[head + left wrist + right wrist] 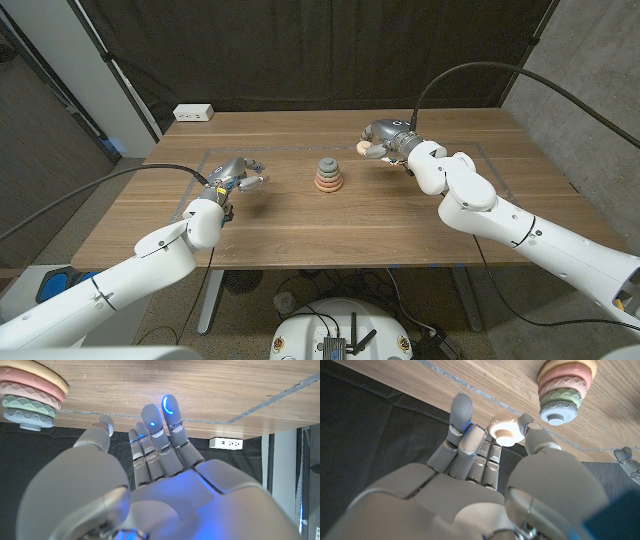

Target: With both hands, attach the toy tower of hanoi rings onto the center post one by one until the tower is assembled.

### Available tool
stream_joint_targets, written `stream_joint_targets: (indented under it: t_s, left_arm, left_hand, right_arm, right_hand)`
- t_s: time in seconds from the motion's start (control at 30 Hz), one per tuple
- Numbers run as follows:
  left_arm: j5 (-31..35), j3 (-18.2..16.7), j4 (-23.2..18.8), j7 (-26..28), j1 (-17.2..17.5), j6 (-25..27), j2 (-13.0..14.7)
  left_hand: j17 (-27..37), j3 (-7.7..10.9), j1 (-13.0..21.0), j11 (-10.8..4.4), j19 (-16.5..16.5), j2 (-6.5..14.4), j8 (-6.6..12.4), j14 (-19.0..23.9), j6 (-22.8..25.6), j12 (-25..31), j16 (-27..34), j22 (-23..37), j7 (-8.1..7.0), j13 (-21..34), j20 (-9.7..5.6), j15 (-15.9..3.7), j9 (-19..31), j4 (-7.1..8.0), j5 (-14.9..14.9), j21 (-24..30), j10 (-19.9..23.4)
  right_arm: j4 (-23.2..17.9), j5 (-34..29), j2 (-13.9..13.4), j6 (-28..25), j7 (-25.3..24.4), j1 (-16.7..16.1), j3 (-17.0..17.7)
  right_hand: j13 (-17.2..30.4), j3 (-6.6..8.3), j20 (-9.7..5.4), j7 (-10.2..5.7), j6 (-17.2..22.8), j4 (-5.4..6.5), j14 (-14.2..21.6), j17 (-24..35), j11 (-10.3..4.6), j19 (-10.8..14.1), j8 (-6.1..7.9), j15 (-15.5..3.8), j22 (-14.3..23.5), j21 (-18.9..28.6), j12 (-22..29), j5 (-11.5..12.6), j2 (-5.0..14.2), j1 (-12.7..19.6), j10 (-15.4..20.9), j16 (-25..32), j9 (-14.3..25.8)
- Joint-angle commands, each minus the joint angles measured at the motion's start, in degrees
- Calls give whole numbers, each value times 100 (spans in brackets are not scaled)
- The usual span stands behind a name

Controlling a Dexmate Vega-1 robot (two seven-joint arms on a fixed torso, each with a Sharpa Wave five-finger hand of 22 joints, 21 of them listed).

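Several scalloped rings sit stacked into a small tower (328, 177) at the middle of the head view, on the wooden table (300, 230): widest cream-tan ring at the base, then pink, then a greenish one, with a blue-grey rounded piece on top. Ring edges look wavy, matte finish. Table surface is brown wood grain, marked with a thin taped rectangle outline (290, 148). Right hand (385, 141), upper right of centre in the head view, pinches a small cream ring (504, 430) between thumb and fingers; ring is round, scalloped, with a pale centre, held well apart from the tower. Left hand (236, 178), left of centre, holds nothing, fingers extended and slightly apart, near the tower but not touching. White power strip (193, 113) lies at the table's far left corner. Dark curtain behind.
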Motion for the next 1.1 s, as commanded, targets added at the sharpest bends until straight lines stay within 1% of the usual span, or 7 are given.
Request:
stream_joint_targets:
  t_s: [0.03,0.63,0.9,1.1]
  left_arm:
    - [2,21,13,-6,-17,3,-9]
    - [-9,-23,-20,43,78,-25,23]
    - [-13,-37,1,28,79,-108,46]
    - [4,-23,21,28,65,-111,29]
  left_hand:
    - [0,32,-46,-13,25,-17,-2,42,47,-11,48,19,-8,20,-820,-400,30,9,24,33,46]
    - [-5,42,-51,-15,30,-22,-17,38,18,-23,53,21,-5,23,-819,-400,32,9,21,37,15]
    - [-6,49,-56,-20,27,-23,-19,38,15,-21,59,16,-3,27,-820,-399,33,11,19,33,11]
    - [-7,52,-58,-16,28,-21,-16,38,22,-24,61,13,-3,23,-820,-399,33,12,18,33,7]
  right_arm:
    - [117,-101,195,364,74,6,79]
    - [302,-216,477,594,68,58,38]
    - [420,-256,610,622,152,149,-25]
    - [534,-228,696,779,166,247,-85]
  right_hand:
    - [27,16,-168,-142,164,46,44,25,-416,42,13,-2,-2,-12,38,19,264,353,477,1,29]
    - [40,10,-168,-141,177,47,46,25,-415,47,1,-1,-2,-19,15,13,268,361,514,0,28]
    - [49,8,-168,-148,176,46,46,25,-417,47,-9,-1,-2,-23,-4,12,269,367,516,-1,29]
    - [55,6,-168,-147,180,46,45,25,-418,49,-12,-1,-1,-24,-12,10,269,370,519,-1,29]
